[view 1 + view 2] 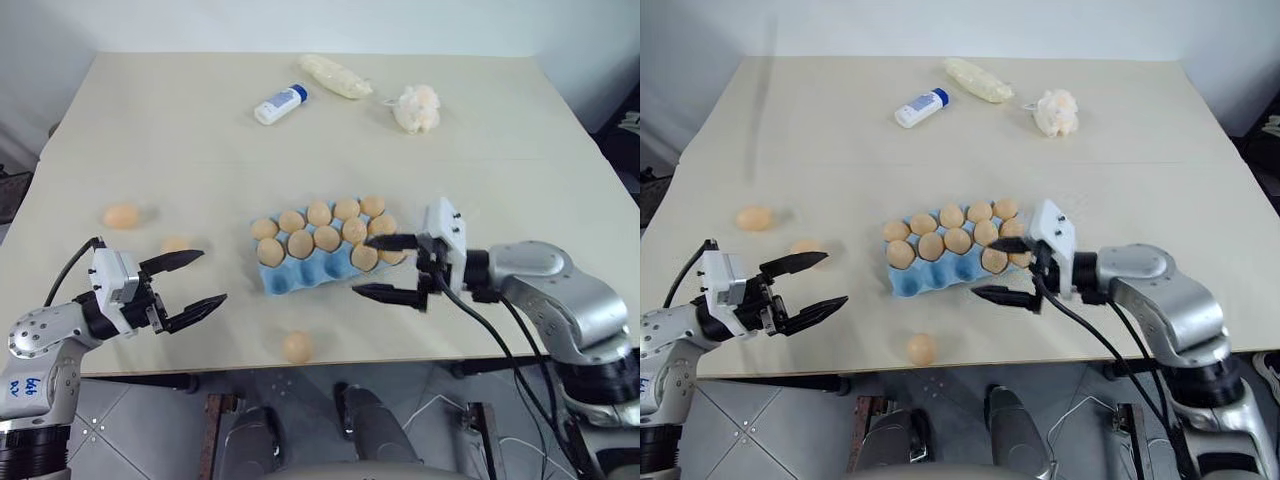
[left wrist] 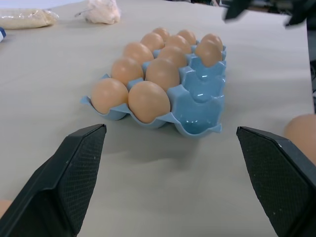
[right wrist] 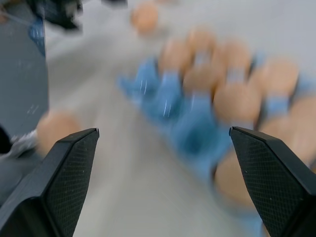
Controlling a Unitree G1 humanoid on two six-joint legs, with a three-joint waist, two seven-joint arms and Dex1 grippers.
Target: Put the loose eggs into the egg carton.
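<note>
Nearest you, an egg (image 1: 297,346) lies at the desk's (image 1: 480,150) front edge, between the two tools and a little closer to the left tool (image 1: 188,286). That tool is empty, fingers wide apart, pointing level across the desk toward the egg carton (image 1: 300,276). A second egg (image 1: 176,243) lies just beyond its upper finger, and a third egg (image 1: 121,215) sits farther out on its outer side, well apart from the carton.

All three loose eggs lie on the left tool's side, so judge that arm the nearer one for each. The right tool (image 1: 393,268) hangs at the carton's right end, fingers spread and empty.

The eggs are smooth, tan-orange ovals. The front egg looks near round from above, so you cannot read its long axis.

The carton is a light blue tray between the tools. Its two far rows look full, two eggs fill the near row's two right-end cups, and the remaining near cups (image 2: 200,116) are empty, facing the front edge.
</note>
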